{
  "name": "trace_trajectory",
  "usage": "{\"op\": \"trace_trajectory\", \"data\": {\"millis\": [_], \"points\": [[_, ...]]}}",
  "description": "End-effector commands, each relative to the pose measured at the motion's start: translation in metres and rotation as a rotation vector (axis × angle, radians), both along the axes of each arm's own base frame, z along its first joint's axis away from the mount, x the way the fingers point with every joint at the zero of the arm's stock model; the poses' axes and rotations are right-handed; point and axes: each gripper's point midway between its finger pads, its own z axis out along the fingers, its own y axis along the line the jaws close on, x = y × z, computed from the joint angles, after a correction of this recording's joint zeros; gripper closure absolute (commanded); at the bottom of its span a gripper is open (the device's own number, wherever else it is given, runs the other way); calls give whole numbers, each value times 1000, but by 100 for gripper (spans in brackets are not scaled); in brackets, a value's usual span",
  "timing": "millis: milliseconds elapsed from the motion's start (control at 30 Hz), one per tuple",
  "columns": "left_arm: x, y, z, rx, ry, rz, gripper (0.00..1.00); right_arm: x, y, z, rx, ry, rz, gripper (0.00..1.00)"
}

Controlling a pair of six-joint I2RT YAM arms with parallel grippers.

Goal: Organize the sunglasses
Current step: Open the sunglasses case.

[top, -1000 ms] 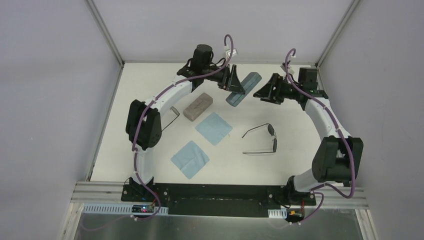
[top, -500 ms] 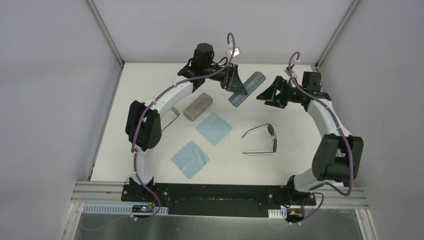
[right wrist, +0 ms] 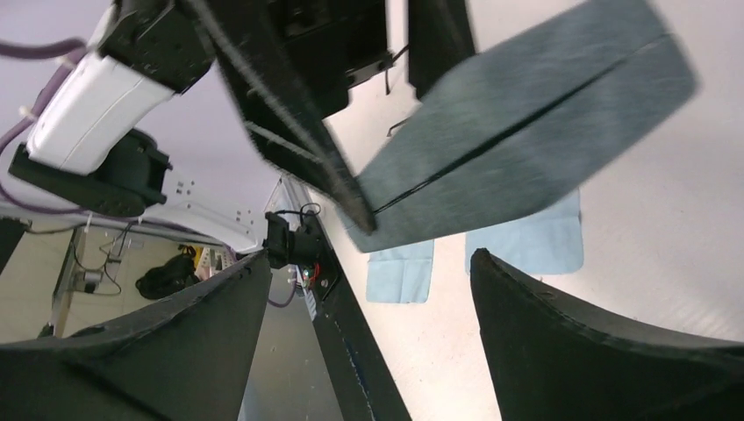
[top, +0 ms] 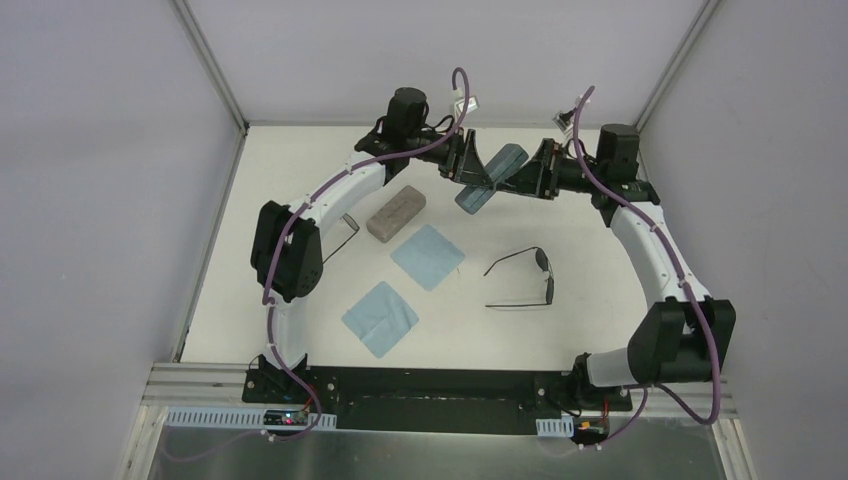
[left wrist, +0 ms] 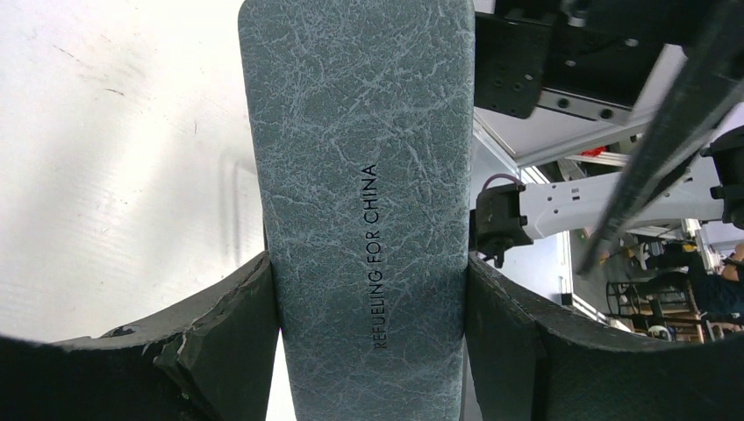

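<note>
One pair of sunglasses (top: 525, 278) lies unfolded on the table, right of centre. A second pair of sunglasses (top: 348, 230) peeks out from under my left arm. My left gripper (top: 468, 167) is shut on the blue case (top: 490, 176), holding it off the table at the back. In the left wrist view the blue case (left wrist: 360, 175) fills the gap between both fingers (left wrist: 219, 351). My right gripper (top: 522, 178) stands open just right of the case's far end. In the right wrist view the blue case (right wrist: 526, 114) hangs ahead of the right gripper (right wrist: 368, 333), not between its fingers.
A beige case (top: 396, 212) lies shut at centre left. Two light blue cloths (top: 428, 256) (top: 380, 318) lie flat in front of it, also in the right wrist view as cloths (right wrist: 526, 241). Walls enclose the table on three sides.
My right gripper has swung left toward the far end of the blue case and opened wider. The left gripper has kept its hold, with the case barely shifting.
</note>
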Motion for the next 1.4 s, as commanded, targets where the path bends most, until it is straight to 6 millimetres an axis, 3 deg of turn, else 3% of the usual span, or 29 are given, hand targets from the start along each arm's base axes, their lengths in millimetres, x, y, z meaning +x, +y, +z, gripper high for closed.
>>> {"op": "trace_trajectory", "data": {"millis": [0, 200, 467, 733, 1067, 1167, 1367], "points": [[-9, 4, 38, -68, -118, -28, 100, 29, -5, 3, -5, 1, -80, 15], [-15, 5, 40, -78, -119, -52, 100, 43, -14, -13, -18, 56, -141, 22], [-22, 7, 39, -87, -110, -98, 100, 57, -37, -41, 3, 137, -232, 22], [-22, 6, 39, -89, -110, -99, 100, 46, -16, -19, 31, 64, -126, 16], [-23, 4, 42, -98, -118, -110, 100, 47, -7, -26, 10, 84, -121, 15], [-26, 5, 45, -106, -122, -122, 100, 54, -13, -39, -32, 113, -169, 16], [-30, 5, 61, -140, -154, -148, 100, 58, -41, -101, -188, 240, -293, 19]]}}
